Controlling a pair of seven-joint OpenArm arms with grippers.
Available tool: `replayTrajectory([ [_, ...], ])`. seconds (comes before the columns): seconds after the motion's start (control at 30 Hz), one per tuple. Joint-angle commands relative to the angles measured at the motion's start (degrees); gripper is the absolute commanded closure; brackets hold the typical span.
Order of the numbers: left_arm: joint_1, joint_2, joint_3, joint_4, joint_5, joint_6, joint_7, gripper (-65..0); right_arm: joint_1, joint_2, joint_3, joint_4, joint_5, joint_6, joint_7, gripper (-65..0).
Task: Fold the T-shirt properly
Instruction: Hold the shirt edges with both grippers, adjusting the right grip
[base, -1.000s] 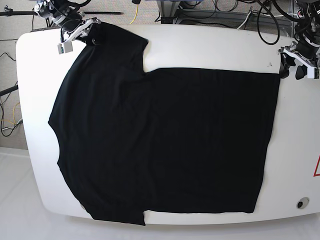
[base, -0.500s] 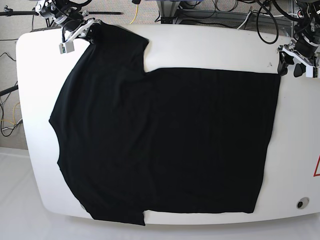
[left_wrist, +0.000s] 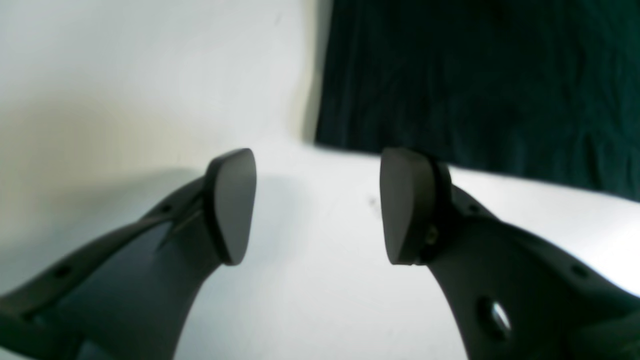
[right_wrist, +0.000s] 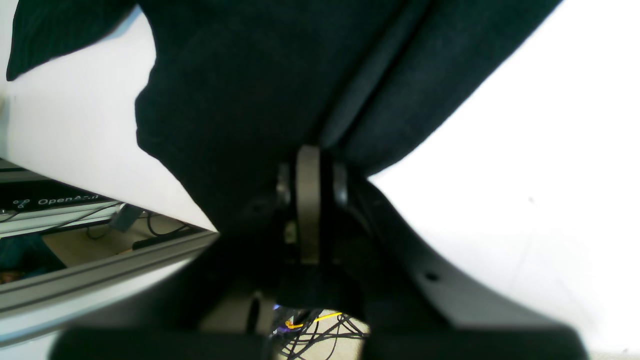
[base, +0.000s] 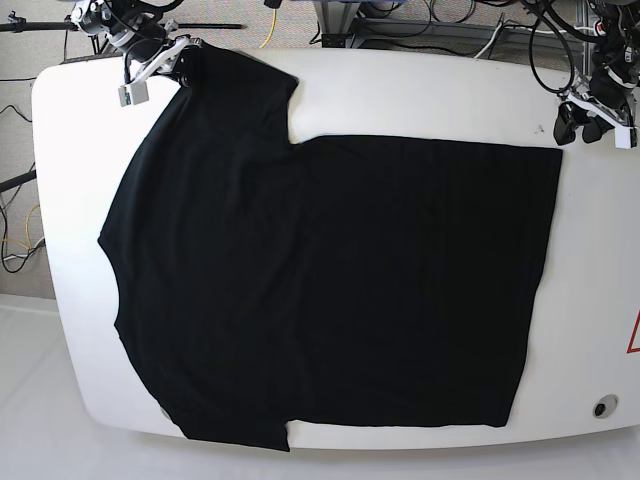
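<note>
The black T-shirt (base: 330, 270) lies spread flat on the white table (base: 420, 95), one sleeve pointing to the far left corner. My right gripper (base: 186, 68) is at that sleeve's tip. The right wrist view shows its jaws shut on a fold of the T-shirt (right_wrist: 240, 85), with the right gripper (right_wrist: 309, 170) pinching the cloth edge. At the far right, my left gripper (base: 580, 122) hovers just beyond the shirt's hem corner. In the left wrist view the left gripper (left_wrist: 320, 205) stands open with nothing between its fingers, and the T-shirt (left_wrist: 475, 85) lies ahead of it.
Cables (base: 520, 40) and metal framing run behind the table's far edge. A round hole (base: 604, 406) and a red triangle mark (base: 634, 335) sit near the right edge. An aluminium rail (right_wrist: 100, 280) shows below the table edge.
My right gripper has closed onto the sleeve tip. The left gripper has shifted slightly toward the far edge, still open. The shirt has barely moved.
</note>
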Motion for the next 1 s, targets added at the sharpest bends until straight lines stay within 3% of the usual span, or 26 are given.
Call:
replayTrajectory([
  [0.0,-0.4,-0.8,-0.4,0.4,-0.8,-0.5,-1.6,-36.4,-0.6,0.3,0.1,0.5,-0.5,-0.1,-0.8,0.0],
  [0.37,-1.2,-0.3,-0.2,-0.8,1.4,-0.2,-2.4,-35.7,-0.5,0.2,-0.1,0.3,-0.5,-0.1,-0.8,0.0],
  [0.97,-2.4,-0.8,2.9,-1.6,-0.1,0.0,-1.0,-34.0,-0.4,0.3,-0.4,0.2,-1.1,-0.1,-0.9,0.0],
])
